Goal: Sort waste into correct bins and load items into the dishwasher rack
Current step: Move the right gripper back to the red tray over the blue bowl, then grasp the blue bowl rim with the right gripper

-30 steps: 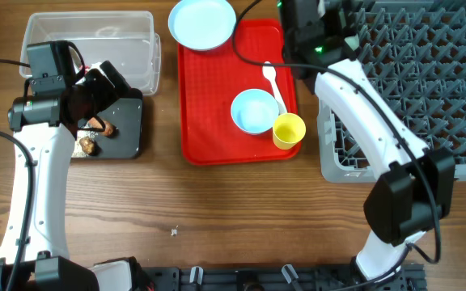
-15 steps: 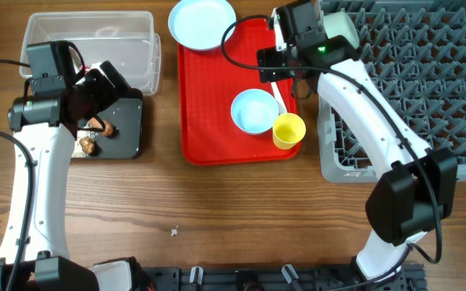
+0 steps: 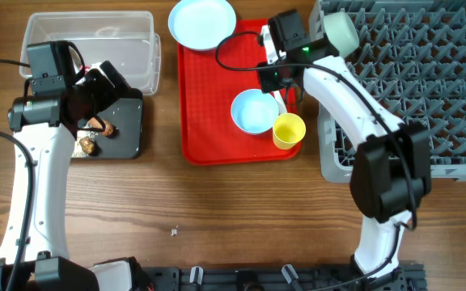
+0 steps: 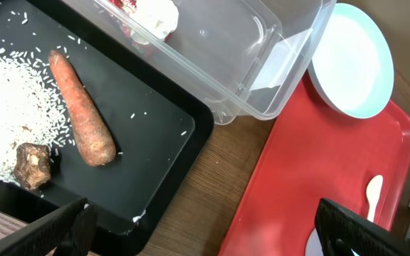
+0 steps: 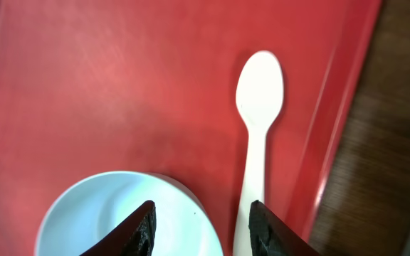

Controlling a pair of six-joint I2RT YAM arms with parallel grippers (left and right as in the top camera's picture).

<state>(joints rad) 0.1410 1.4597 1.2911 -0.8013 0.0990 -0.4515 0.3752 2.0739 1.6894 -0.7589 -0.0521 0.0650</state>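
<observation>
Wooden tabletop (image 3: 217,210) carrying a red serving tray (image 3: 209,105) at centre, a grey dishwasher rack (image 3: 427,89) to one side and the two bins on the other. The waste appears sorted: the wrapper (image 4: 148,13) lies in the clear tub (image 4: 262,64); the carrot piece (image 4: 80,121), brown lump (image 4: 33,165) and rice crumbs (image 4: 6,107) lie in the black tray (image 4: 162,163). The left pincer (image 4: 205,227) hangs above that tray's far edge, fingers wide apart and empty. Loading is judged the step in hand. One pale bowl (image 3: 340,31) sits at the rack's corner, while the plate (image 3: 203,23), teal bowl (image 3: 253,111), yellow cup (image 3: 289,129) and white spoon (image 5: 258,142) rest on or at the red tray. The right pincer (image 5: 202,208) hovers low there, fingers apart and gripping nothing, one over the teal bowl's rim, the other just beside the spoon's handle. Which of the two it targets cannot be told. The spoon lies flat near the tray's raised lip, so taking it would call for straddling the thin handle and descending to the tray's surface.
</observation>
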